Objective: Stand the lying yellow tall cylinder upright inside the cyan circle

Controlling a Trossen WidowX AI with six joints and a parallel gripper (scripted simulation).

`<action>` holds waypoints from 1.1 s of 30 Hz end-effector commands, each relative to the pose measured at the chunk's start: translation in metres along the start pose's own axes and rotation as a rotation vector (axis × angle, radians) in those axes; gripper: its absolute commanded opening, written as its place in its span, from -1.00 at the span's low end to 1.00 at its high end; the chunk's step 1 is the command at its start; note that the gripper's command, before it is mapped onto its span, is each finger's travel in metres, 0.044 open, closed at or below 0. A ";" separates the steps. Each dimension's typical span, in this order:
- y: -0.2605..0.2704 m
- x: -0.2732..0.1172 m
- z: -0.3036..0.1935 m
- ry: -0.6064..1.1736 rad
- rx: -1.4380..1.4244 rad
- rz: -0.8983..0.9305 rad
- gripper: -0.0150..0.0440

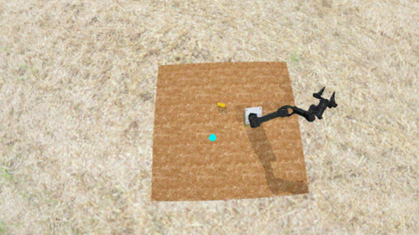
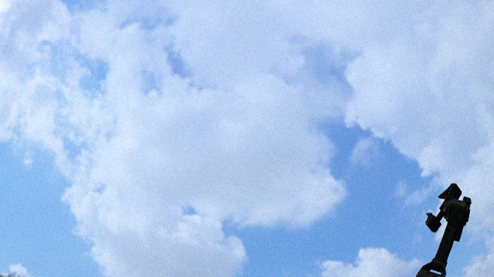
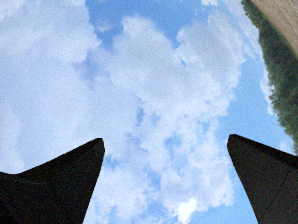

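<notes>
Gripper (image 1: pixel 326 94) (image 2: pixel 440 206) (image 3: pixel 168 144) open w/ nothing in it, up off the mat (image 1: pixel 201 169). Yellow cyl. (image 1: pixel 221 105) apart from cyan circle (image 1: pixel 213 137), prob. lying; view's tiny.

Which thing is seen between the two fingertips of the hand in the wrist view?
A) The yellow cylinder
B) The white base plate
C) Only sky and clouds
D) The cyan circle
C: the fingers of the hand stand wide apart with only clouds and blue sky between their tips, while the yellow cylinder lies on the brown surface.
</notes>
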State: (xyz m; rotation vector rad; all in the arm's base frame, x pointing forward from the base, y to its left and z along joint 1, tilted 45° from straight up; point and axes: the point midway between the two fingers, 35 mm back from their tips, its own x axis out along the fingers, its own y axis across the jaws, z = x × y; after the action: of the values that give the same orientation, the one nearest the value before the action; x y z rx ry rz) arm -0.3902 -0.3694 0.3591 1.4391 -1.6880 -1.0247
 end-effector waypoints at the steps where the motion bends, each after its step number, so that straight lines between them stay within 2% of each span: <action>1: 0.001 -0.001 0.000 -0.001 -0.002 0.003 0.78; 4: 0.018 -0.010 -0.008 -0.008 -0.027 0.043 0.56; 9: 0.058 -0.033 -0.029 -0.024 -0.101 0.145 0.56; 14: 0.114 -0.074 -0.070 -0.040 -0.239 0.307 0.56; 24: 0.198 -0.169 -0.182 -0.046 -0.521 0.638 0.56; 33: 0.226 -0.258 -0.305 -0.011 -0.779 0.924 0.56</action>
State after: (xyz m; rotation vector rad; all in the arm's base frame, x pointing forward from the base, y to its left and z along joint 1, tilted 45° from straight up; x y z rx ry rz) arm -0.2247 -0.1615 0.6747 0.2277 -1.4898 -0.9795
